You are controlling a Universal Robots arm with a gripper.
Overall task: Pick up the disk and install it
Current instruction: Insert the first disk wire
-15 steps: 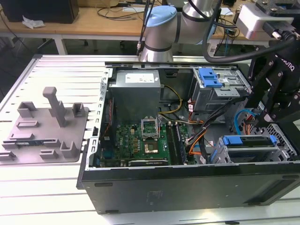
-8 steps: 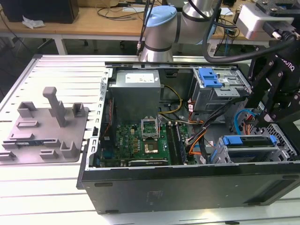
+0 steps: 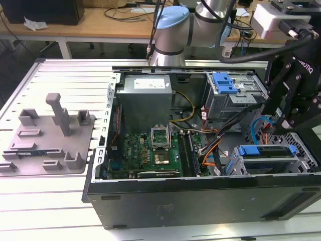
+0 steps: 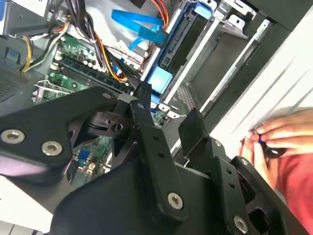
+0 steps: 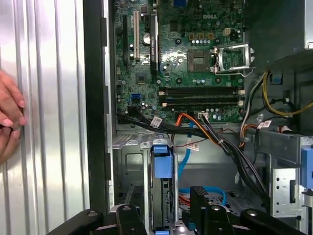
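**Exterior view.** An open black desktop computer case (image 3: 200, 201) is laid on its side on a slatted silver metal counter (image 3: 65, 85). The black two-fingered pincer (image 3: 287, 118) is held above the case corner at the exterior view's right, over a perforated metal drive cage (image 3: 301, 158). The flat silver disk in its blue plastic bracket (image 3: 266, 161) is seated inside that cage. A grey box-shaped power supply (image 3: 145, 98) and a green motherboard (image 3: 150, 150) are mounted in the case. A grey moulded plastic fixture (image 3: 50, 133) is placed on the counter, apart from the case on the exterior view's left.

**Second wrist view.** The fingers (image 4: 146, 127) of the pincer are spread apart, and nothing is gripped in the gap between them. Beyond them, the blue bracket of the disk (image 4: 182, 41) is seen standing in the cage. A person's hand (image 4: 281, 139) is seen over the counter just outside the case wall. Its fingertips are pinched on a small object that cannot be identified.

**First wrist view.** The disk (image 5: 161, 198) is seen edge-on in the cage, beyond the gap between the fingers (image 5: 199, 200). The motherboard (image 5: 195, 58) is seen farther off, and a bundle of black and orange cables (image 5: 205, 127) is routed between it and the cage. The hand (image 5: 10, 117) is seen over the counter slats beside the case.
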